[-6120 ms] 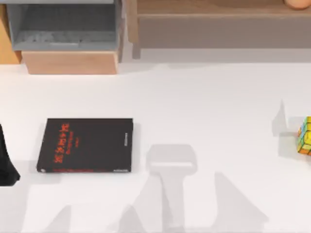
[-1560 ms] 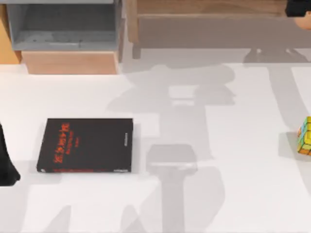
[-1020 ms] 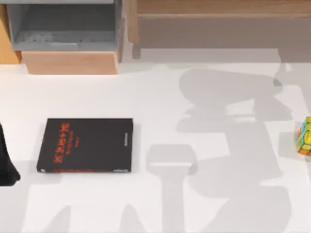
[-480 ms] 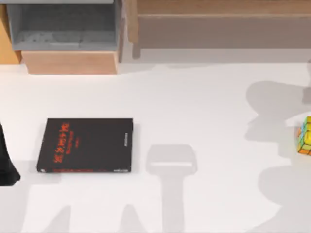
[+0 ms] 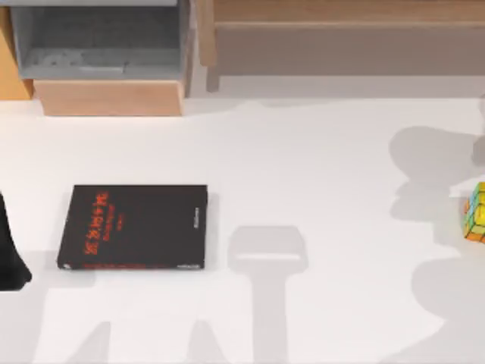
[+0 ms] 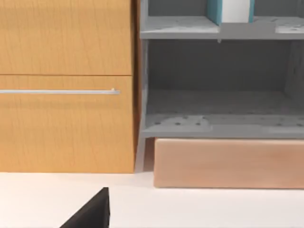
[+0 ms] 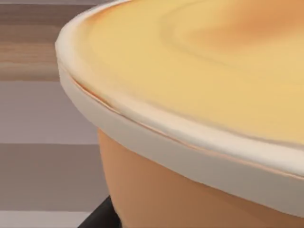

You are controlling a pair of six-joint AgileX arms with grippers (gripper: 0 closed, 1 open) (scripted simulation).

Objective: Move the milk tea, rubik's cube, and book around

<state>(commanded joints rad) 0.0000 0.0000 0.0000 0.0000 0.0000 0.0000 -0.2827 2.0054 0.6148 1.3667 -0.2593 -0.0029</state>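
- On your white worktop point(image 5: 318, 167), the book point(image 5: 134, 227) lies flat toward the left side, black cover up, red characters showing, pale spine text along its right edge.
- The cube point(image 5: 476, 211) sits at the far right edge of the top view, partly cut off by the frame, well apart from the book.
- Your left arm point(image 5: 10, 254) shows as a dark shape at the left edge of the top view, just beside the book's left edge. Whether its tool is open or closed, you cannot tell.
- In your left wrist view, a dark corner point(image 6: 90, 213) juts over the worktop; beyond it stand a wooden cabinet point(image 6: 66, 85) with a thin metal handle point(image 6: 59, 91), grey shelving point(image 6: 218, 95) beside it, and a pale wooden block point(image 6: 228, 163) under the shelving.
- On the upper grey shelf, you see a teal and white thing point(image 6: 231, 10) standing upright, its top cut off.
- In your right wrist view, the milk tea point(image 7: 199, 118) is very close: peach-tan body, cream rim, yellowish lid. A dark sliver point(image 7: 102, 216) lies just below it; whether it touches the cup is not clear, and you cannot tell the right tool's state.
- A long wooden shelf point(image 5: 341, 34) runs along the back right of the top view, with the grey shelving to its left.
- Grey shadows fall on the worktop near the cube and below the middle.
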